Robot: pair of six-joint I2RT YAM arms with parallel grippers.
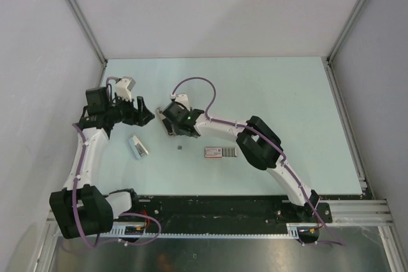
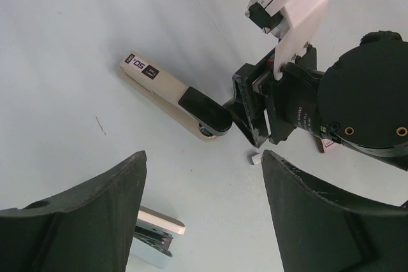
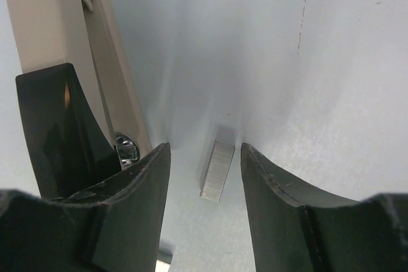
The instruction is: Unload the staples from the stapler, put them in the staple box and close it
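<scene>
**Right claw lined up on loose staple strip, no grip yet**

Right claw [image 3: 204, 151]: jaws part open and pointing down at the table [image 3: 331, 62], holding nothing. The staples [image 3: 217, 171], one short grey strip, lie flat on the table between its fingers. The strip sits off-centre, almost against the right finger, with a clear gap to the left one, and slightly skewed to the jaw line.

Just outside the left finger is the stapler [image 3: 48, 30], lying on the table alongside the claw. I can't tell whether the finger touches it, or whether any staples remain inside.

Further out, the left claw [image 2: 203, 155] hovers facing the right one. Its jaws are wide and empty, and it touches nothing. A second, small white stapler lies near it. A flat pack [image 1: 220, 152] sits back by the right forearm.

My read on the step: the strip is already out of the stapler, and this is the pick-up to clear it away.

What the next move needs:
- Fingertips right down at table level, because the strip is thin.
- Closing will push the strip sideways first, so close gently.
- Keep the left finger off the stapler.

Risks: the strip slips out, tips over or snaps in the pinch.
</scene>
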